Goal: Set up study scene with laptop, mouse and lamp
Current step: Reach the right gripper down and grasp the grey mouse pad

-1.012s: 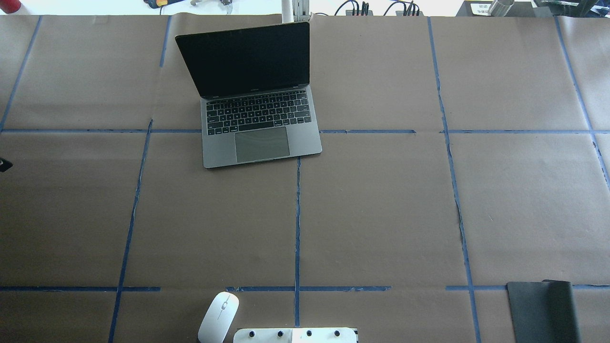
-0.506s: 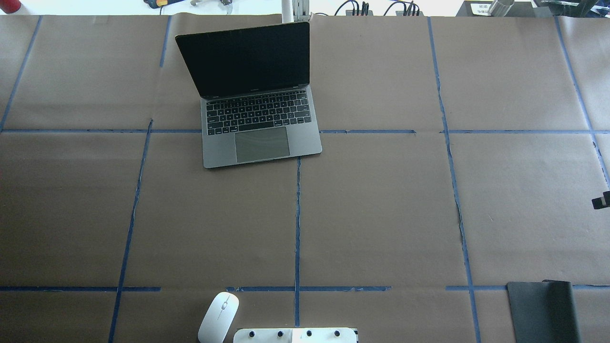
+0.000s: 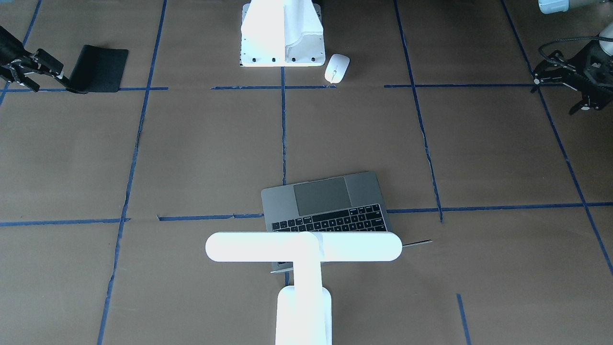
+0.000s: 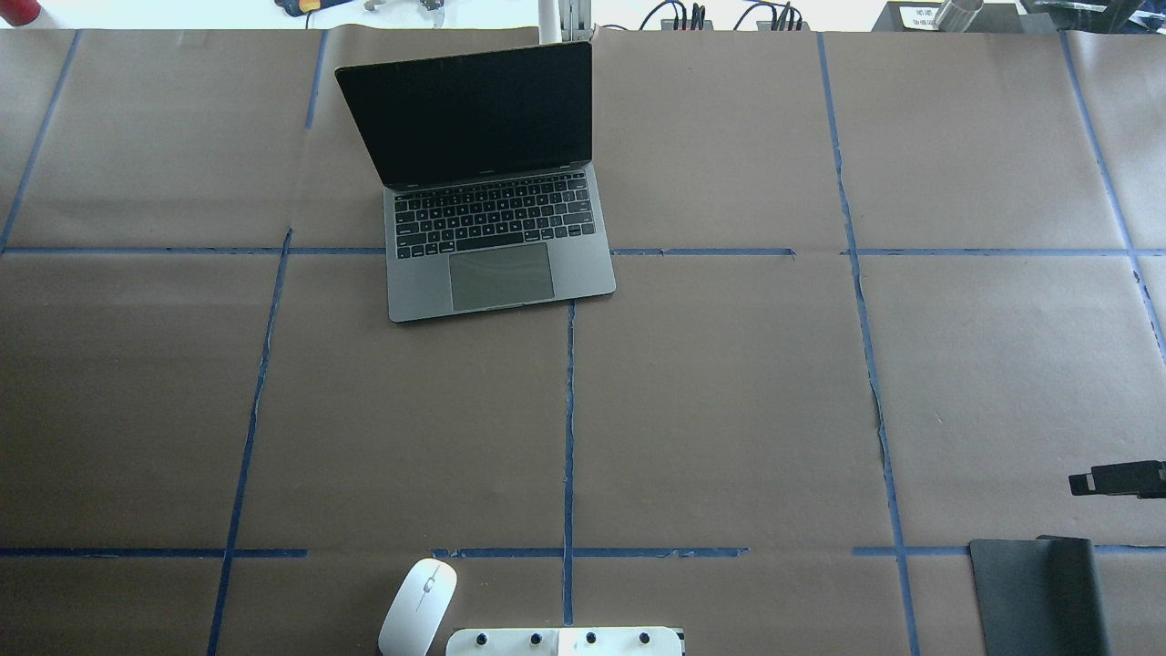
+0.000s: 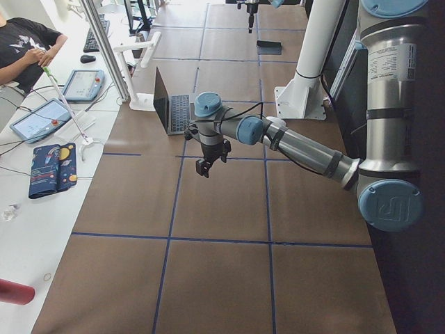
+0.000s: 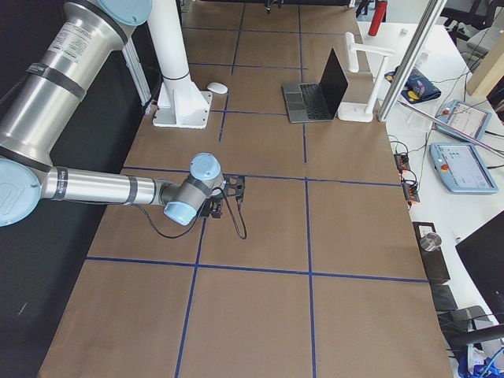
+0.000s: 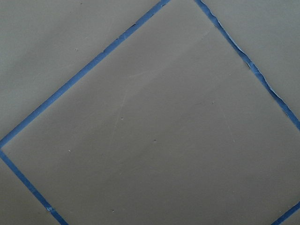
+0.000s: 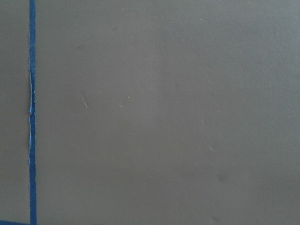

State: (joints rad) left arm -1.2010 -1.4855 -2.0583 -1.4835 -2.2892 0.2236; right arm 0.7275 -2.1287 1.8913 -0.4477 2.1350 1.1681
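Laptop [image 4: 501, 273] open at far centre, screen facing robot, long axis across the table; lamp [image 3: 303, 247] behind it, bar parallel; mouse [image 4: 417, 608] at near edge, lengthwise fore-aft; left gripper [image 3: 559, 93] and right gripper [image 3: 48, 80] both spread, empty

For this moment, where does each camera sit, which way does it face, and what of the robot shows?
Front-facing: across the brown-papered table, facing the robot; left gripper at view's right, right gripper at left, white T-shaped lamp nearest.
Overhead: behind the robot, looking forward-down; only the right gripper.
Exterior left: table's end; near left arm.
Exterior right: opposite end; near right arm.
Left wrist: down on paper and blue tape; no robot parts.
Right wrist: same.
Shared: front-facing and overhead both show open grey laptop, white oval mouse.
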